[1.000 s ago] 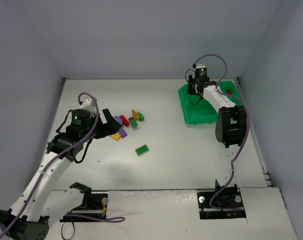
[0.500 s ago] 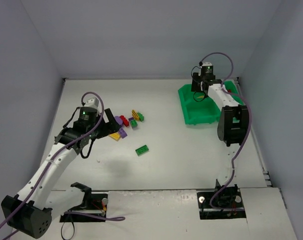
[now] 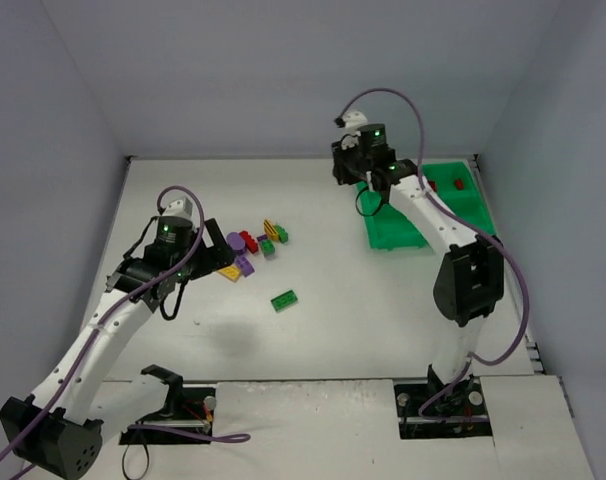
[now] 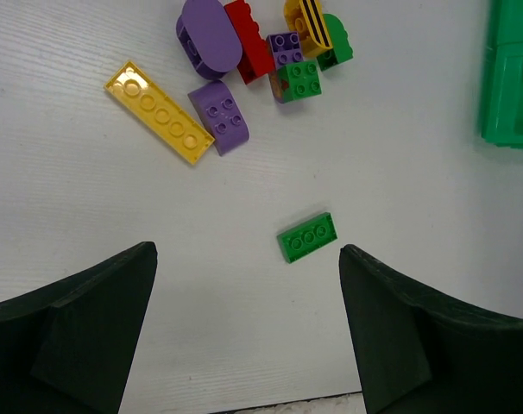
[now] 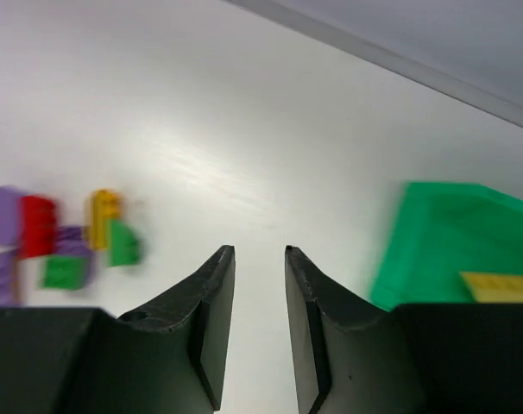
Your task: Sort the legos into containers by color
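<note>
The loose legos [image 3: 251, 243] lie in a cluster left of centre: a yellow plate [image 4: 160, 112], purple bricks [image 4: 220, 116], a red brick [image 4: 248, 39] and a small green brick [image 4: 300, 79]. A lone green brick [image 3: 284, 299] lies apart, and it also shows in the left wrist view [image 4: 306, 237]. My left gripper [image 3: 221, 248] is wide open and empty [image 4: 247, 250] above the table beside the cluster. The green tray [image 3: 395, 228] is at the back right and holds red bricks [image 3: 460, 184] and a yellow brick [image 5: 499, 285]. My right gripper [image 3: 363, 178] hangs just left of the tray, jaws slightly apart and empty [image 5: 260, 254].
White table with grey walls at the left, the back and the right. The tray [image 4: 512, 78] is at the right edge of the left wrist view. The right wrist view is blurred, with the tray [image 5: 443, 233] at its right.
My right gripper has swung left from over the tray's compartments to just off its left edge. My left arm has shifted slightly and stays open beside the cluster.
</note>
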Robot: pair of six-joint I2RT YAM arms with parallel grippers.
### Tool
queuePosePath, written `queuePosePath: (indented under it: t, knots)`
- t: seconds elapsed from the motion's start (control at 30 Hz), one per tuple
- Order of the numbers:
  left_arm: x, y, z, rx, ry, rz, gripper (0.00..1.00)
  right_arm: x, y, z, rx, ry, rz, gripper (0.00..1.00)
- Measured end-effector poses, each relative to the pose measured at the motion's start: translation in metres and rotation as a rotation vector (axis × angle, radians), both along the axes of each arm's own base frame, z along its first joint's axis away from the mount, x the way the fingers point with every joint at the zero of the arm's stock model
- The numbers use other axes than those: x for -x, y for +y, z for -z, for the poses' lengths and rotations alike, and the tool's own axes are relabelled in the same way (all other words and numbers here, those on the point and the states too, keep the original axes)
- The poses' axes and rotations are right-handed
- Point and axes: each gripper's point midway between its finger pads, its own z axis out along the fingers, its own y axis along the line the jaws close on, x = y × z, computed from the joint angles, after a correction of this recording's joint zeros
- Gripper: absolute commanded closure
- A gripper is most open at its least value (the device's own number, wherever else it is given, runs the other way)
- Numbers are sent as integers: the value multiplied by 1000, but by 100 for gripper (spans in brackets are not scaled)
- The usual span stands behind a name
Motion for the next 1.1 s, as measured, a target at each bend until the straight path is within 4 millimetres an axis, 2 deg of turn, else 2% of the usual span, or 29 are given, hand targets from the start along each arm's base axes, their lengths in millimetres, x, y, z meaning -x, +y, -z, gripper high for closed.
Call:
queuePosePath:
  t: [0.1,0.2,0.3,0.47,0.6,0.67,0.83,1.1]
  knots:
    - [5,4,-5,-5,-15,-10,20,34,66,-19,-28,-29,-171,69]
    - [11,9,-11,-7,-34,-19,20,70,123,-16,-39,-14,-323,63]
    - [18,14,-18,-7,-54,-27,20,96,163,7,-30,29,-428,60]
    - [30,20,-25,-7,-65,-33,20,117,209,70,30,128,-516,54]
    - [39,23,-30,-4,-74,-35,20,126,234,115,96,174,-557,52]
    - [44,25,-33,-1,-78,-36,20,128,245,128,120,175,-571,52]
    - [55,31,-34,-4,-77,-41,20,123,262,144,178,144,-567,52]
    - [69,39,-37,-2,-78,-70,20,102,256,158,278,92,-486,55]
